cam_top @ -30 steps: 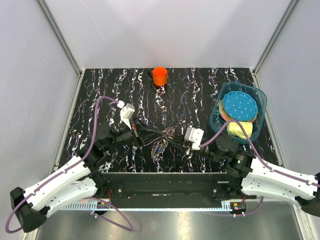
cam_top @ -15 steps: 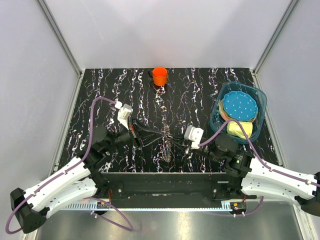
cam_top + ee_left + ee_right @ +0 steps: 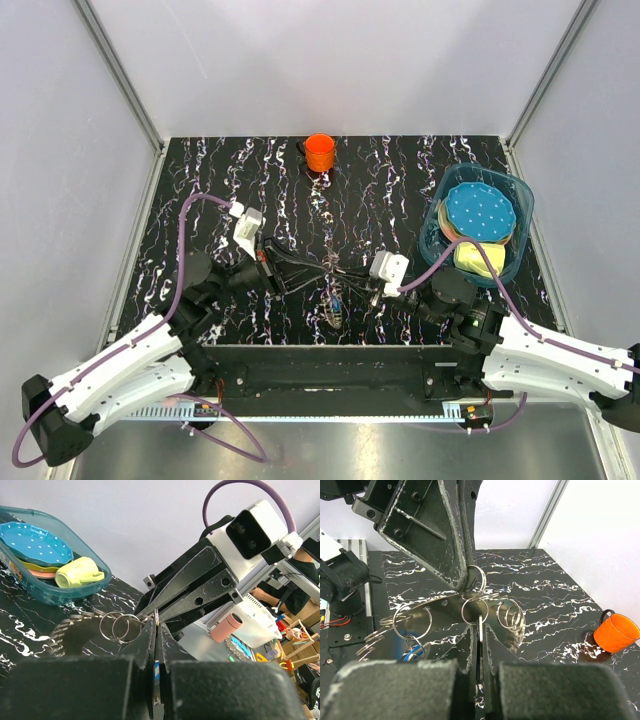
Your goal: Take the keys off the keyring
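Observation:
The keys (image 3: 337, 303) hang as a grey bunch with a small blue piece between my two grippers, just above the table's front middle. My left gripper (image 3: 322, 268) is shut on a thin ring of the keyring (image 3: 475, 576) at the top of the bunch. In the left wrist view, its jaws (image 3: 156, 622) pinch thin metal, with two small rings (image 3: 120, 626) beside the tips. My right gripper (image 3: 480, 630) is shut on one flat key seen edge-on, hanging from a small ring (image 3: 475, 611). Toothed keys (image 3: 370, 645) and the blue piece (image 3: 412, 652) dangle to the left.
An orange cup (image 3: 320, 152) stands at the back middle. A teal bin (image 3: 437, 220) at the right holds a blue dotted plate (image 3: 478, 212) and a yellow cup (image 3: 468, 257). Grey walls enclose the black marbled table (image 3: 200, 180).
The bunch of keys has swung from a slanted spread to hanging straight down between the grippers. Both grippers have stayed shut and shifted only slightly.

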Controlling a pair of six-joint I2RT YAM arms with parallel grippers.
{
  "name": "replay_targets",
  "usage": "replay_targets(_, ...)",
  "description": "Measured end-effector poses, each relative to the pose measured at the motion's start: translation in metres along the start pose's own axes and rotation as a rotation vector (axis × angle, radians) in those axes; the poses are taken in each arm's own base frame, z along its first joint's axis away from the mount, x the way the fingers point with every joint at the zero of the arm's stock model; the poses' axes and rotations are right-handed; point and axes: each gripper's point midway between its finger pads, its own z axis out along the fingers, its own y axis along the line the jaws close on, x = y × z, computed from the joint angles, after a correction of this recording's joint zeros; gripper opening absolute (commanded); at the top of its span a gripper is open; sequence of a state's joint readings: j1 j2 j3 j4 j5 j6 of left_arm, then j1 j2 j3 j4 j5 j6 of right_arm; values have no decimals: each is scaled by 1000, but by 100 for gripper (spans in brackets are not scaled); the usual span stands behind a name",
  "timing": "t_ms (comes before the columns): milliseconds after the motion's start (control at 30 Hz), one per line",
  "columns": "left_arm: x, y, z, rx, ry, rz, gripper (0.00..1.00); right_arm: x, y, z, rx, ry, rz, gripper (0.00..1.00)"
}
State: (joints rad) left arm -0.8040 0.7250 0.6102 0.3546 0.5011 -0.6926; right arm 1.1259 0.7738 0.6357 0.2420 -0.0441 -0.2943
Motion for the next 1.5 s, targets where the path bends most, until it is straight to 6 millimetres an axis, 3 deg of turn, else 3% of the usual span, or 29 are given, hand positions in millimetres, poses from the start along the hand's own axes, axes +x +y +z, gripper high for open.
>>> replay_targets(833, 15, -12, 3, 124, 73, 5, 0, -5, -6, -4, 29, -9, -27, 0)
replay_targets(1300, 36, 12, 4, 38, 216, 102, 0, 1, -7, -9, 5, 62, -105, 0)
replay_targets(1500, 51, 23, 6, 41, 275, 101, 0, 18, -5, -10, -37, 173, -166, 5)
